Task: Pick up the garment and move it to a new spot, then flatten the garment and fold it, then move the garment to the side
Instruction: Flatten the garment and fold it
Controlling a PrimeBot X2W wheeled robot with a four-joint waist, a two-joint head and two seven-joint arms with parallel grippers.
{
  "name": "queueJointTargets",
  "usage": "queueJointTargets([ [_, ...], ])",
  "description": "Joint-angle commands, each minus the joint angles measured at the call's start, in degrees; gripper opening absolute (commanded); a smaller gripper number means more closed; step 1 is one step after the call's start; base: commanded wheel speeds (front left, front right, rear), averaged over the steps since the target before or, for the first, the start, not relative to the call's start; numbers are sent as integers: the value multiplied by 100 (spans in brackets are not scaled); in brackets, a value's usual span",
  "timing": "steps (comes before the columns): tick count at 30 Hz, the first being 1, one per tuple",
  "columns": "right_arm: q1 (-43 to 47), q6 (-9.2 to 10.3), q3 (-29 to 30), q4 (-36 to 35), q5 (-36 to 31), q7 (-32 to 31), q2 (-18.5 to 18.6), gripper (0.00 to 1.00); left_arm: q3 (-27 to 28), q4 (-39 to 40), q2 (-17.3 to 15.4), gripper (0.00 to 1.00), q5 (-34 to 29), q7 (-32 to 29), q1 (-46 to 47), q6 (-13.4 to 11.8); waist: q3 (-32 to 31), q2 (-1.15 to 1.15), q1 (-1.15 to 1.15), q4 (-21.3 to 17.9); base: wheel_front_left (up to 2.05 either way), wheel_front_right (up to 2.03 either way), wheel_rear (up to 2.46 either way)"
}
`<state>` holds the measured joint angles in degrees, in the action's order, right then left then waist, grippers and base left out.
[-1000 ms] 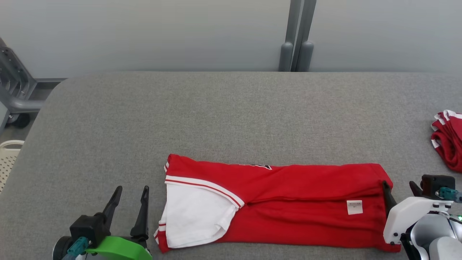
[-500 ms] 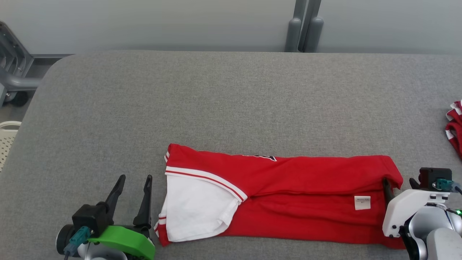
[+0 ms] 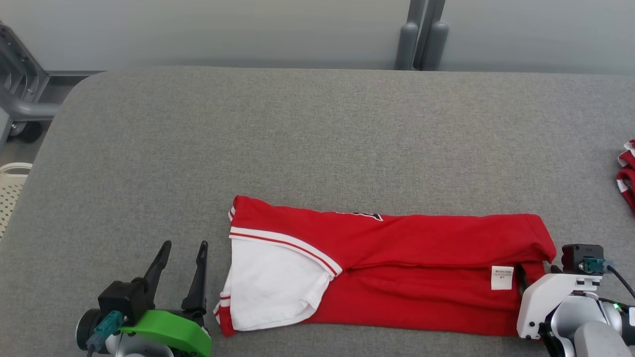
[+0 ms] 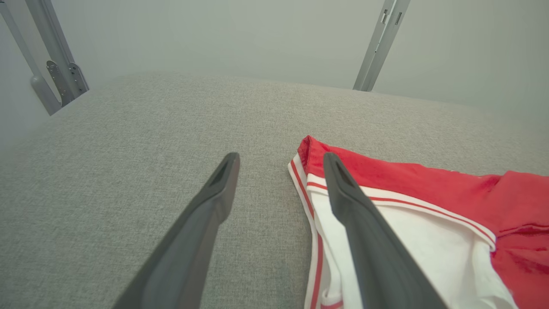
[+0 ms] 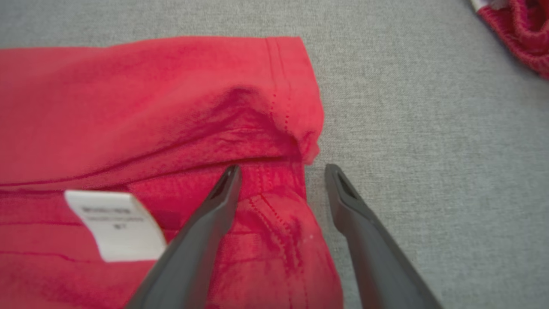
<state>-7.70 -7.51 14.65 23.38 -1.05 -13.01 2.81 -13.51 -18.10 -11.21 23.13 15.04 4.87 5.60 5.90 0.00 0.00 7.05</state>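
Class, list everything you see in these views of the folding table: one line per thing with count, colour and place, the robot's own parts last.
table: one, grey, under everything
garment: one, red and white, folded in a long strip near the table's front edge
label: one, white, on the garment near its right end
second garment: one, red and white, bunched at the table's right edge
basket: one, white, off the table's left side
frame: one, grey metal, back left
posts: two, grey, behind the table
left gripper: one, dark, open, left of the garment
right gripper: one, dark, open, straddling the garment's right edge
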Motion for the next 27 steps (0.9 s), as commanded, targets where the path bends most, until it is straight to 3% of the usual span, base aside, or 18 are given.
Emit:
queueJointTargets([
  [1,-87,5,5,98,25,39,17,100,25,-9,19,100,-66,12,49,31,-3,0,0,6,0,0,0],
  [11,-9,4,-13,282,84,-60,8,100,69,-65,36,100,-66,12,17,89,-48,0,0,20,0,0,0],
  [18,93,5,-15,-180,219,-128,16,100,122,-64,52,100,-92,12,-20,105,-91,0,0,-41,0,0,0],
  [27,379,5,58,-1459,352,-452,15,100,139,-87,87,100,-103,12,-11,131,-81,0,0,-74,0,0,0],
])
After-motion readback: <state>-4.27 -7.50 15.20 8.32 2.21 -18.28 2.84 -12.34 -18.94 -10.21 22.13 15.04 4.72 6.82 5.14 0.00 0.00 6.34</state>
